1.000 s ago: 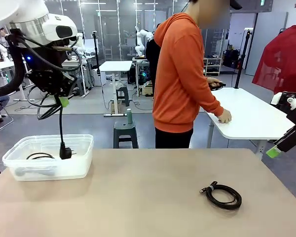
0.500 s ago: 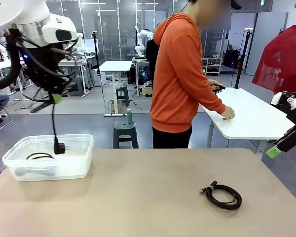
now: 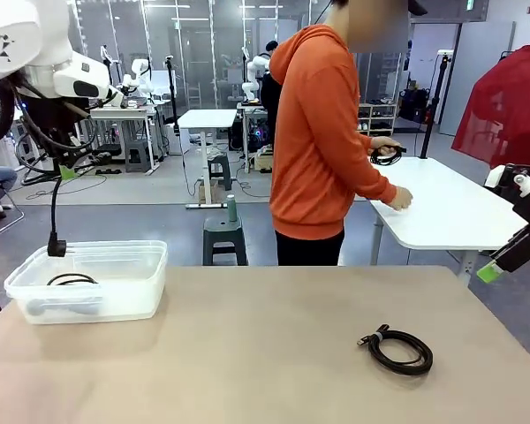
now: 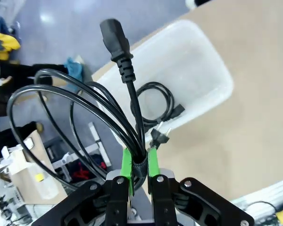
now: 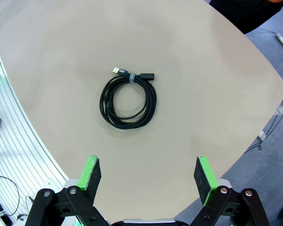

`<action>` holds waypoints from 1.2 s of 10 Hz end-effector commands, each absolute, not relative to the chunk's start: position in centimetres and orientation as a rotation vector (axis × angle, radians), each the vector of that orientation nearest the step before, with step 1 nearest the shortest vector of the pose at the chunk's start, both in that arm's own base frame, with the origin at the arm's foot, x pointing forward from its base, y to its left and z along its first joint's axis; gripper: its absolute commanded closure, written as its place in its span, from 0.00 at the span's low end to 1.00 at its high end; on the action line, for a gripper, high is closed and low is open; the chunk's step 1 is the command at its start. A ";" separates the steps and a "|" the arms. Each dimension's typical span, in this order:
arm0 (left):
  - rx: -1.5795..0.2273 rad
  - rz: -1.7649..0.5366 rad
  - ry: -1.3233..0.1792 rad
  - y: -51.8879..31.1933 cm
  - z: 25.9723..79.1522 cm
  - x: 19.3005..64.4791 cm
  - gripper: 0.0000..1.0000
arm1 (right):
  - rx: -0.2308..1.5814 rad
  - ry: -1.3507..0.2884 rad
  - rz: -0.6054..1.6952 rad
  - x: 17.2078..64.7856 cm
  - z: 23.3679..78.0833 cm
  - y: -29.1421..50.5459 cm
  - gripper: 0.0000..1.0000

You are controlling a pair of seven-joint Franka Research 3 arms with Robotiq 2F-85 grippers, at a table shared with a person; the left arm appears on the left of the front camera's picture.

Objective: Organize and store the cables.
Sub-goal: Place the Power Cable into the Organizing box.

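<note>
Cable loops (image 4: 136,113) with a plug hang clamped in the left gripper (image 4: 139,162) near the clear bin (image 4: 212,80); another coil (image 4: 155,84) lies inside. Right gripper (image 5: 146,172) spread wide, empty, above a coiled cable (image 5: 104,102) on the table (image 5: 203,70).

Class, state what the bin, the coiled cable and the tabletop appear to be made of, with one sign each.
Bin: probably plastic; milky, half-clear walls with a slight sheen.
Coiled cable: black rubbery or plastic sheath, matte, bending in smooth loops.
Tabletop: smooth matte beige, perhaps laminate.

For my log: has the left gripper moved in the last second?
Yes. The left gripper, shut on a cable, went left: the hanging plug, earlier inside the bin, now hangs above its left end.
</note>
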State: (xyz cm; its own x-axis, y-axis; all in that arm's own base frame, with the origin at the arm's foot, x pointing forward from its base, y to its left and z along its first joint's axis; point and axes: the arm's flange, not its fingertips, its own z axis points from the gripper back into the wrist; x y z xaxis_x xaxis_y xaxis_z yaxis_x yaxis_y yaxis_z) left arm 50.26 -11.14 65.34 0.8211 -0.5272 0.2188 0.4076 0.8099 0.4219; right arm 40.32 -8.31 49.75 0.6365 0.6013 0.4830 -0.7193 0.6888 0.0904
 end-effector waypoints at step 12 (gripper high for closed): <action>0.161 -0.291 0.006 -3.2 51.0 62.1 0.85 | 0.278 -0.429 0.756 40.4 49.8 -8.2 0.00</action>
